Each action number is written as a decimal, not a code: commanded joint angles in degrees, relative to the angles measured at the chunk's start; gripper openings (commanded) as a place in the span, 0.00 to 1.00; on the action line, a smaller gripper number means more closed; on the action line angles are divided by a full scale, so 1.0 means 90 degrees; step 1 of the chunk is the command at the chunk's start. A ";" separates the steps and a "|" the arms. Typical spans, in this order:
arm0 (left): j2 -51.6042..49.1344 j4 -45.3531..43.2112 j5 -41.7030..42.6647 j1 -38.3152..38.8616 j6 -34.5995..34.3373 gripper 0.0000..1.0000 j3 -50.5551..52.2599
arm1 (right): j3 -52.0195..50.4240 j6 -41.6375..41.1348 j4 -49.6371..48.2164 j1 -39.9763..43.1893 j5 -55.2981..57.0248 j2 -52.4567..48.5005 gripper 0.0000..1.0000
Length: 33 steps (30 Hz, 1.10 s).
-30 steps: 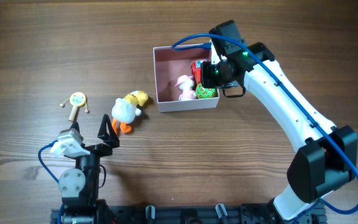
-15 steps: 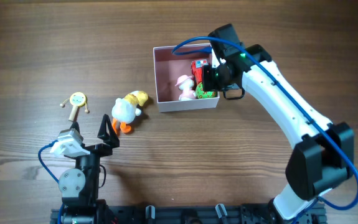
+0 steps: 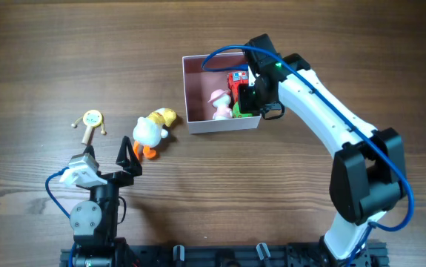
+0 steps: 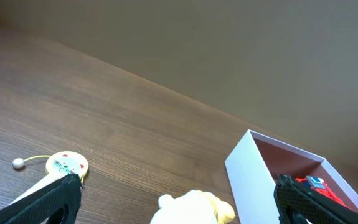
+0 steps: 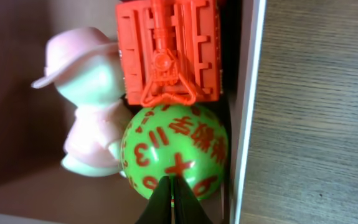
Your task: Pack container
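The container (image 3: 224, 124) sits on the wooden table (image 3: 64, 52), right of centre and toward the far side. Its white walls are upright and its dusty-pink floor is partly bare on the left. Three toys are packed along its right wall. A red plastic toy (image 5: 169, 50) lies at the back, a green ball (image 5: 175, 149) printed with red numerals is in front of it and touching it, and a pink figure (image 5: 88, 106) in a brimmed hat lies just beside both (on their left in the overhead view).

The right gripper (image 5: 172, 198) hangs over that right-hand corner of the box. Its two dark fingers are pressed together tip to tip at the ball's near edge, with nothing visible between them. Whether the tips actually touch the ball I cannot tell.

The left gripper (image 3: 107, 153) stays raised near the front left of the table. Its fingers (image 4: 48, 202) are spread as wide as they go and it holds nothing. A plush duck (image 3: 152, 130), white-bodied with a yellow cap, lies on the table just beyond it, between this gripper and the container. A small rattle drum (image 3: 92, 122) with a stick handle lies further left, well apart from the box.
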<state>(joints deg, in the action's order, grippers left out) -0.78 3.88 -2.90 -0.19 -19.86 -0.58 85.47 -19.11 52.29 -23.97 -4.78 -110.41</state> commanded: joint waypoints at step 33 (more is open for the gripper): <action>0.0068 0.0005 0.0056 -0.0046 0.0007 1.00 0.0029 | 0.1348 -0.0789 0.0940 0.0617 0.3293 0.2254 0.36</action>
<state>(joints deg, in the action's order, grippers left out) -0.78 3.88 -2.90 -0.19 -19.86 -0.58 96.60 -22.68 58.35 -21.93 18.57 -91.02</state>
